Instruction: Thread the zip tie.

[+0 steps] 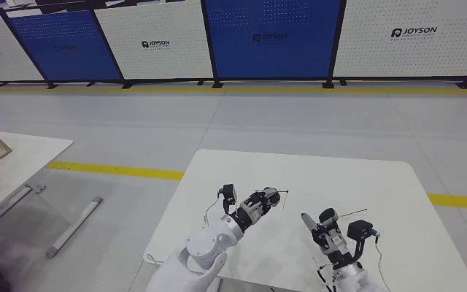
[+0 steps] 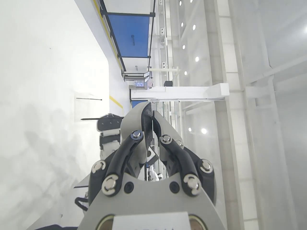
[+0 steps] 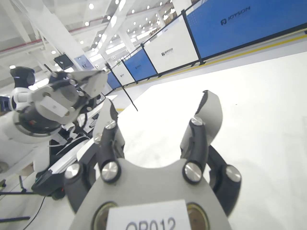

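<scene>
White table (image 1: 306,175) on pale grey floor (image 1: 219,124) marked with yellow lines (image 1: 117,171). Behind, a row of blue and white perforated partition panels (image 1: 273,36) in black frames. Off to the left, the corner of a second white table (image 1: 29,150). Overhead, rows of round ceiling lights (image 3: 90,6) among white beams.

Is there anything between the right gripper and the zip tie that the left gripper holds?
Nothing visible does. The tie hangs from the shut left gripper, with only open space between it and the open right gripper.
</scene>
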Controlling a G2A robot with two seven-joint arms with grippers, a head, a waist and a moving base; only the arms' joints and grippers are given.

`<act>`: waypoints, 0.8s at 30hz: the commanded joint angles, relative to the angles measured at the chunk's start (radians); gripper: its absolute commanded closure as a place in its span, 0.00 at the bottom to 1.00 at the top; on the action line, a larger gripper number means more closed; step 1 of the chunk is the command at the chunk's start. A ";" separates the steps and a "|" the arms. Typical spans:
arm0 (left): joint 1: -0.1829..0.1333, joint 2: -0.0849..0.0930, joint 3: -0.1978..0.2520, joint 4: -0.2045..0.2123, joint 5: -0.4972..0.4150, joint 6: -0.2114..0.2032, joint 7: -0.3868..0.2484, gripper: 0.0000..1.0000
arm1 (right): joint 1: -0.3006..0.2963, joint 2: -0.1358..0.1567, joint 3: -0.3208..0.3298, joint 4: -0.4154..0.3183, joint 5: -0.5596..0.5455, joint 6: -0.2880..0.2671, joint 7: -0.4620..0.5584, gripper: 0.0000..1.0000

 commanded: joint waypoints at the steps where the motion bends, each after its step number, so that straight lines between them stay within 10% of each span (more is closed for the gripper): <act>1: -0.001 0.000 -0.012 0.019 -0.008 0.006 0.016 1.00 | -0.041 0.016 0.024 -0.034 0.019 0.000 -0.048 0.00; 9: -0.025 -0.007 -0.001 0.122 -0.028 0.022 0.077 1.00 | -0.104 0.048 0.065 -0.082 0.133 0.000 -0.135 0.00; 24: -0.024 -0.008 -0.009 0.131 -0.039 0.022 0.096 1.00 | -0.103 0.047 0.089 -0.086 0.218 0.000 -0.108 0.00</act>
